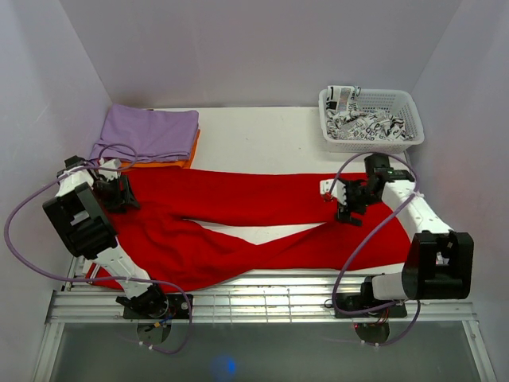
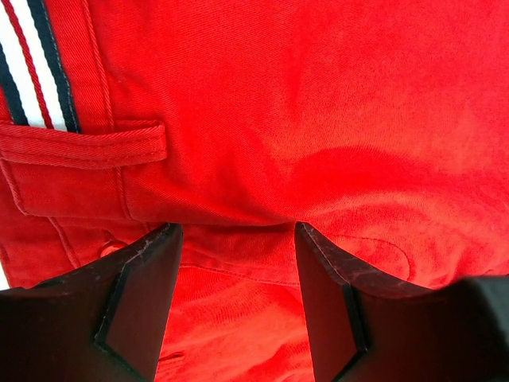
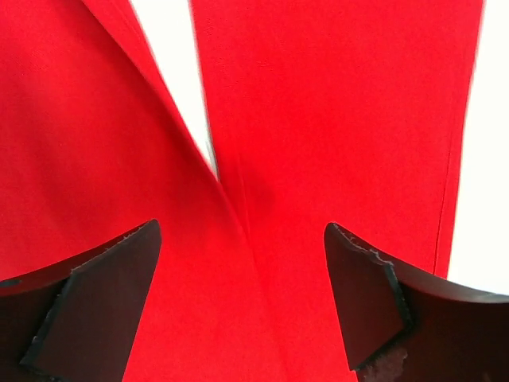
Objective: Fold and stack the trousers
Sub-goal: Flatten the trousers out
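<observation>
Right gripper (image 3: 241, 239) is hovering w/ jaws wide, nothing btwn them, over the leg ends of the trousers (image 1: 238, 208). Left gripper (image 2: 236, 235) is holding jaws apart over the waist end, near a belt loop (image 2: 83, 143). Trousers are lying flat across the table (image 1: 262, 135), waist left, legs splitting rightward. Lilac cloth (image 1: 151, 131) is resting on orange cloth (image 1: 193, 147) far left; basket (image 1: 370, 145) w/ patterned cloth (image 1: 366, 121) is sitting far right.
</observation>
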Tool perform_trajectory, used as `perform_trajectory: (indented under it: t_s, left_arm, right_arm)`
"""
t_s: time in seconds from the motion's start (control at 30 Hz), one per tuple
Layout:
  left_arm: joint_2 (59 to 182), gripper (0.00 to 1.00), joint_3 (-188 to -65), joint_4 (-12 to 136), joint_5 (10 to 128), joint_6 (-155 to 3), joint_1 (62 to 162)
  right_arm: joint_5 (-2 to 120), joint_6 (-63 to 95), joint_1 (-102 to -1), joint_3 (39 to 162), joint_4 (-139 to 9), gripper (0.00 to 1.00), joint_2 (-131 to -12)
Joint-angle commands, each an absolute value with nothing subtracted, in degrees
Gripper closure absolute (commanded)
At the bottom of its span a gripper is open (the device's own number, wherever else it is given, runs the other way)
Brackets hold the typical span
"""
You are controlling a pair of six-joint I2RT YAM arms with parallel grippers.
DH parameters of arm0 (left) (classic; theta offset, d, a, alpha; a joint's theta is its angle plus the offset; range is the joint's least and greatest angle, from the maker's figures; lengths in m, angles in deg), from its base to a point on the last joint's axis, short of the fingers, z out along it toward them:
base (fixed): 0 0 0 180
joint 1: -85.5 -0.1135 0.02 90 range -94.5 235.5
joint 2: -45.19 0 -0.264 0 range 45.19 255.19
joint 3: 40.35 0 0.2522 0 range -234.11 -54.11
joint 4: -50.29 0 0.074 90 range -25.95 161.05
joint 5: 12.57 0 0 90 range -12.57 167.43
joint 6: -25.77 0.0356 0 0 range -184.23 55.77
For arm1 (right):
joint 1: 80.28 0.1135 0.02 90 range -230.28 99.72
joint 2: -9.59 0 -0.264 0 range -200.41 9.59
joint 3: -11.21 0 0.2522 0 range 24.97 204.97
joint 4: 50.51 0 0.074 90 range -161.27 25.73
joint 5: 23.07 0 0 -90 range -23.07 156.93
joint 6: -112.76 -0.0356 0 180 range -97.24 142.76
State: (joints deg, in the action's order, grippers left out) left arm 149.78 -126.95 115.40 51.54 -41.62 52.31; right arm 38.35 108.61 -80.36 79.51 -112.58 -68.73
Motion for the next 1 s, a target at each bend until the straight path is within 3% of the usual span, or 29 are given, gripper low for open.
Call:
perform_trajectory:
  t_s: [0.0, 0.13, 0.33, 0.63, 0.97]
  left_arm:
    - [149.86, 0.31, -127.41, 114.85, 49.75, -41.38, 52.28]
    - [150.22, 0.31, -127.15, 114.85, 49.92, -41.20, 52.28]
    - [150.39, 0.31, -126.62, 114.33, 50.45, -41.20, 52.28]
    - [152.15, 0.31, -126.27, 113.09, 53.26, -41.20, 52.11]
    - [153.47, 0.33, -124.87, 111.07, 55.46, -41.82, 51.58]
  right_arm:
    - [37.65, 107.40, -73.88, 77.35, -107.78, 0.14, -69.33]
    - [36.70, 106.44, -67.91, 81.82, -110.65, 0.19, -75.74]
    - [38.18, 106.78, -62.27, 84.12, -110.59, 0.20, -80.67]
    - [45.39, 113.55, -61.65, 74.98, -110.23, 0.50, -78.48]
    - [45.65, 112.85, -62.27, 73.49, -110.67, 0.64, -75.14]
